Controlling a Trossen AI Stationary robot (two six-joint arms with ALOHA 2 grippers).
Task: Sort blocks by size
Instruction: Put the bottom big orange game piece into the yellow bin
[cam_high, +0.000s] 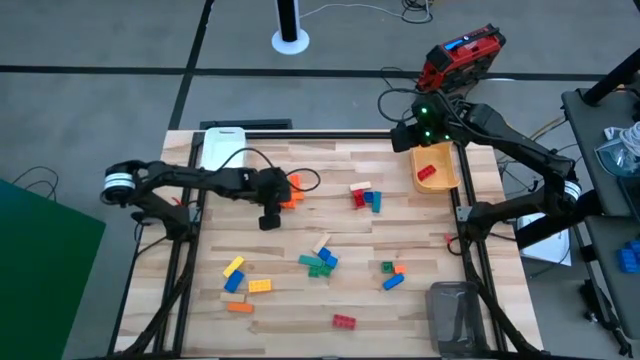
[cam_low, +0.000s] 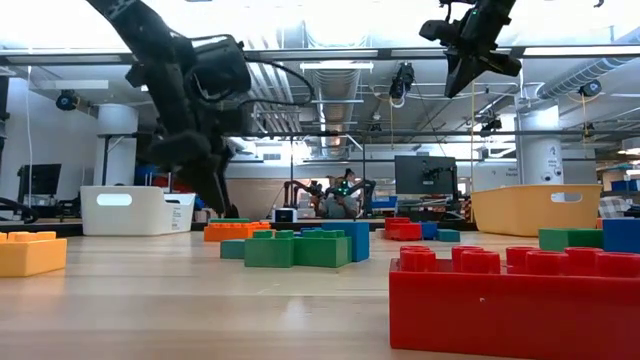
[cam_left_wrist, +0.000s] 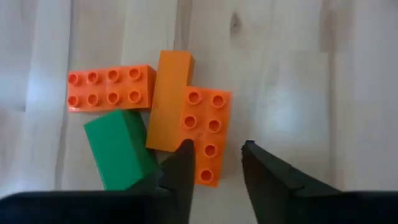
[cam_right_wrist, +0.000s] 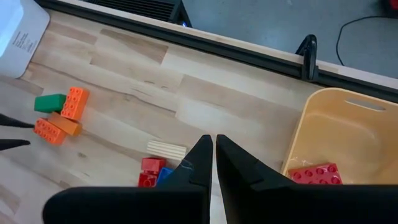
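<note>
High view: blocks (cam_high: 322, 262) are seen scattered over the wooden surface (cam_high: 300, 300) | left gripper (cam_left_wrist: 214, 163) is held just above an orange cluster (cam_left_wrist: 186, 118) near the white bin (cam_high: 222, 146), jaws apart, nothing held | right gripper (cam_right_wrist: 214, 155) is raised beside the yellow bin (cam_right_wrist: 348, 134), jaws together, empty | one red block (cam_right_wrist: 315, 173) lies inside the yellow bin.

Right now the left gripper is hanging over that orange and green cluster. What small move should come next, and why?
Probably lower the left gripper straight down. Its fingers are open and straddle the end of the studded orange brick, which lies against another orange brick beside the green brick. The right gripper waits, shut, near the yellow bin.
</note>
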